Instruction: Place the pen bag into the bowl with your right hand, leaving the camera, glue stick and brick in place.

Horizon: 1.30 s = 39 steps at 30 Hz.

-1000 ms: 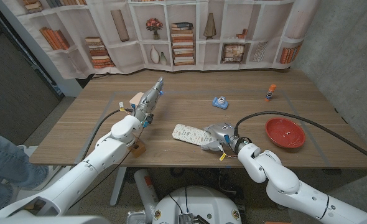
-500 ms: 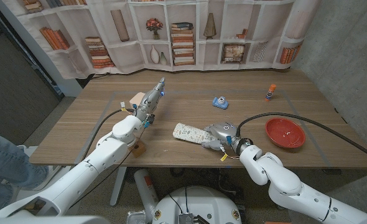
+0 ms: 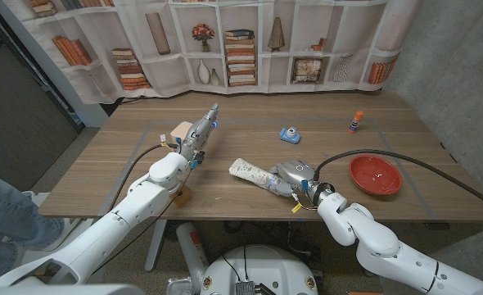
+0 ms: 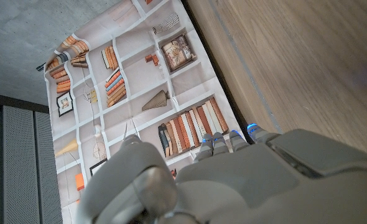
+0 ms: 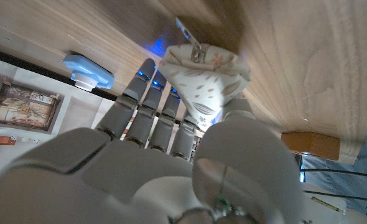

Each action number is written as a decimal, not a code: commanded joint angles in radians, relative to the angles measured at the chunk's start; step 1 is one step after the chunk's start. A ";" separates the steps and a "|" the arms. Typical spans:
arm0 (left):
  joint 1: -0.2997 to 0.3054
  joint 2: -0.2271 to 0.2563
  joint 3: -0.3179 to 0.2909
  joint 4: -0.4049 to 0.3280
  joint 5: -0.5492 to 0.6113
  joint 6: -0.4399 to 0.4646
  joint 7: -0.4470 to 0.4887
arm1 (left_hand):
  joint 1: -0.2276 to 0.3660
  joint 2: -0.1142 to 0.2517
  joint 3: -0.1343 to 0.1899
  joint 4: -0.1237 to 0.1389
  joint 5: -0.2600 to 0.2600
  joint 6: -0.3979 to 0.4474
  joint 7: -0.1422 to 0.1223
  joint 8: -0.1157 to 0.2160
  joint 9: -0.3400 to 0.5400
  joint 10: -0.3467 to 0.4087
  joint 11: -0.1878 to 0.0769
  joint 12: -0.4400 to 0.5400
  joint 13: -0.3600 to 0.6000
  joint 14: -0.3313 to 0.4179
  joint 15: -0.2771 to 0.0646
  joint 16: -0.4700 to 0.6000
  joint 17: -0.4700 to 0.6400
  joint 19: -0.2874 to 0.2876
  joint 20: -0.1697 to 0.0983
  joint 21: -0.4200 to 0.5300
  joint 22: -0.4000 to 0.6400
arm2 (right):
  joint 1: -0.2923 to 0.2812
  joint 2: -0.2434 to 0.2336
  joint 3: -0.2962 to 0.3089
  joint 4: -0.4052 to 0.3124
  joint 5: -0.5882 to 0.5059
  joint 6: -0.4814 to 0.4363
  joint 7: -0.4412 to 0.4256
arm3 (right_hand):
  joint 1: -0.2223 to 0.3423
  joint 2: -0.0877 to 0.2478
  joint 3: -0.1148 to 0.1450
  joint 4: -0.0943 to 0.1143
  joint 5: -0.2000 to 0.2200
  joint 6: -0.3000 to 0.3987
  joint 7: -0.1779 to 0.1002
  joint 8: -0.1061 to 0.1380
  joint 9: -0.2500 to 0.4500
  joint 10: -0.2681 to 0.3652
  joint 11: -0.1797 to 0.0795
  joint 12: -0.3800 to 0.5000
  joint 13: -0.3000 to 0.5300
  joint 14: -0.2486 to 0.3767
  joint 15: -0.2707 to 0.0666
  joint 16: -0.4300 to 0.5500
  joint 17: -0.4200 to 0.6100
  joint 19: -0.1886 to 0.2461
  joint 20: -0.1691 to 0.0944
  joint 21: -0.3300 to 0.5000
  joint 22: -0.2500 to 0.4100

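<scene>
While the pen bag [image 3: 250,172] is gripped at one end by the right hand [image 3: 291,176], its free end angles out toward the table's middle; the right wrist view shows the patterned fabric [image 5: 203,81] pinched between thumb and fingers. The red bowl [image 3: 375,174] sits to the right of that hand, apart from it. The blue camera [image 3: 288,134] lies farther back, the glue stick [image 3: 355,121] near the far right edge. The left hand [image 3: 199,132] holds nothing, fingers extended together, beside the brick [image 3: 180,130]
</scene>
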 commanded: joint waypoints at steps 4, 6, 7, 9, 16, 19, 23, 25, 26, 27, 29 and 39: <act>-0.006 -0.006 0.008 0.000 0.004 0.008 0.002 | 0.004 0.006 -0.006 0.003 -0.002 -0.003 -0.004 -0.003 0.005 -0.004 -0.003 0.000 0.004 -0.047 -0.003 -0.002 0.004 -0.128 -0.019 -0.001 0.005 | -0.010 -0.012 0.013 0.002 0.028 0.014 -0.051 | 0.031 0.052 0.030 -0.007 -0.018 0.053 0.002 0.021 0.011 0.029 -0.016 0.014 0.010 0.017 -0.094 0.003 0.007 0.011 -0.009 -0.005 0.005; -0.006 -0.006 0.008 0.000 0.004 0.008 0.001 | 0.004 0.006 -0.006 0.003 -0.002 -0.003 -0.004 -0.003 0.005 -0.005 -0.003 -0.001 0.004 -0.047 -0.003 -0.002 0.004 -0.129 -0.019 -0.001 0.005 | -0.010 -0.013 0.013 0.000 0.026 0.012 -0.052 | 0.044 0.061 0.037 -0.011 -0.023 0.066 0.007 0.026 0.013 0.029 -0.021 0.013 0.011 0.019 -0.096 0.002 0.007 0.012 -0.009 -0.005 0.005; -0.007 -0.006 0.009 -0.001 0.005 0.010 0.003 | 0.004 0.006 -0.006 0.003 -0.002 -0.003 -0.004 -0.003 0.005 -0.005 -0.003 -0.001 0.004 -0.047 -0.002 -0.002 0.004 -0.129 -0.019 -0.001 0.005 | -0.011 -0.012 0.014 0.000 0.027 0.012 -0.053 | 0.046 0.061 0.038 -0.013 -0.025 0.068 0.008 0.026 0.013 0.028 -0.024 0.012 0.011 0.019 -0.096 0.001 0.007 0.012 -0.009 -0.006 0.005; -0.007 -0.006 0.009 -0.002 0.005 0.011 0.003 | 0.004 0.006 -0.007 0.003 -0.002 -0.003 -0.004 -0.002 0.005 -0.005 -0.003 -0.001 0.004 -0.046 -0.001 -0.002 0.004 -0.129 -0.019 -0.001 0.005 | -0.012 -0.013 0.015 -0.002 0.027 0.010 -0.054 | 0.050 0.061 0.039 -0.015 -0.028 0.064 0.009 0.024 0.014 0.025 -0.022 0.011 0.011 0.019 -0.097 -0.001 0.006 0.013 -0.008 -0.006 0.005; -0.013 -0.003 0.011 -0.005 0.009 0.020 0.002 | 0.005 0.007 -0.008 0.003 -0.002 -0.004 -0.003 -0.003 0.005 -0.005 -0.001 -0.001 0.004 -0.047 -0.003 -0.002 0.004 -0.129 -0.018 -0.001 0.005 | -0.021 -0.020 0.024 -0.011 0.030 0.005 -0.068 | 0.054 0.060 0.039 -0.017 -0.039 0.040 0.007 0.014 0.016 0.017 -0.018 0.007 0.013 0.015 -0.098 -0.006 0.005 0.013 -0.006 -0.007 0.005; -0.018 -0.003 0.014 -0.005 0.011 0.022 0.000 | 0.005 0.007 -0.009 0.003 -0.002 -0.004 -0.003 -0.003 0.005 -0.006 0.000 -0.001 0.004 -0.046 -0.003 -0.002 0.004 -0.129 -0.018 -0.001 0.005 | -0.026 -0.024 0.029 -0.015 0.034 0.008 -0.081 | 0.057 0.062 0.041 -0.018 -0.042 0.031 0.007 0.010 0.017 0.017 -0.018 0.006 0.013 0.016 -0.098 -0.007 0.005 0.014 -0.006 -0.008 0.005; -0.026 -0.006 0.018 -0.003 0.013 0.023 -0.004 | 0.006 0.008 -0.010 0.003 -0.002 -0.004 -0.003 -0.003 0.005 -0.006 -0.003 -0.001 0.004 -0.047 -0.006 -0.002 0.004 -0.129 -0.017 -0.001 0.005 | -0.032 -0.027 0.038 -0.020 0.040 0.009 -0.093 | 0.062 0.065 0.044 -0.019 -0.048 0.023 0.010 0.006 0.018 0.010 -0.017 0.003 0.014 0.021 -0.095 -0.007 0.005 0.013 -0.008 -0.009 0.005; -0.028 -0.005 0.020 -0.002 0.015 0.025 -0.006 | 0.006 0.008 -0.010 0.003 -0.002 -0.003 -0.003 -0.003 0.005 -0.006 -0.002 -0.001 0.004 -0.047 -0.007 -0.002 0.004 -0.130 -0.018 -0.001 0.005 | -0.036 -0.029 0.043 -0.022 0.047 0.013 -0.101 | 0.063 0.065 0.044 -0.020 -0.050 0.023 0.009 0.006 0.018 0.015 -0.017 0.005 0.014 0.023 -0.096 -0.007 0.005 0.014 -0.009 -0.009 0.005; -0.030 -0.006 0.020 -0.002 0.015 0.026 -0.007 | 0.006 0.008 -0.010 0.003 -0.002 -0.004 -0.003 -0.003 0.005 -0.006 -0.002 -0.001 0.004 -0.047 -0.008 -0.002 0.004 -0.129 -0.017 -0.001 0.005 | -0.037 -0.029 0.044 -0.022 0.049 0.015 -0.108 | 0.065 0.067 0.045 -0.020 -0.051 0.029 0.009 0.008 0.019 0.017 -0.017 0.005 0.015 0.027 -0.099 -0.006 0.006 0.016 -0.010 -0.009 0.005; -0.031 -0.006 0.021 -0.001 0.015 0.026 -0.008 | 0.006 0.008 -0.010 0.003 -0.002 -0.004 -0.003 -0.003 0.005 -0.006 -0.004 -0.001 0.004 -0.047 -0.008 -0.002 0.004 -0.129 -0.017 -0.001 0.005 | -0.039 -0.030 0.046 -0.023 0.050 0.017 -0.112 | 0.067 0.069 0.046 -0.021 -0.052 0.029 0.009 0.008 0.019 0.022 -0.017 0.007 0.015 0.031 -0.100 -0.005 0.006 0.016 -0.011 -0.009 0.005; -0.032 -0.006 0.021 -0.002 0.016 0.027 -0.008 | 0.006 0.008 -0.011 0.003 -0.002 -0.003 -0.003 -0.002 0.005 -0.006 -0.004 -0.001 0.004 -0.047 -0.008 -0.002 0.004 -0.129 -0.017 -0.001 0.005 | -0.041 -0.030 0.049 -0.025 0.052 0.017 -0.117 | 0.071 0.070 0.048 -0.022 -0.054 0.034 0.010 0.010 0.020 0.024 -0.018 0.007 0.015 0.034 -0.102 -0.004 0.006 0.022 -0.013 -0.007 0.005; -0.030 -0.002 0.017 -0.002 0.012 0.023 -0.013 | 0.007 0.009 -0.012 0.003 -0.002 -0.003 -0.002 -0.002 0.005 -0.006 -0.002 -0.001 0.004 -0.047 -0.008 -0.002 0.004 -0.130 -0.017 -0.001 0.005 | -0.045 -0.034 0.056 -0.037 0.050 0.017 -0.121 | 0.083 0.074 0.053 -0.026 -0.067 0.049 0.012 0.015 0.023 0.039 -0.022 0.012 0.017 0.044 -0.107 -0.005 0.005 0.026 -0.019 -0.007 0.006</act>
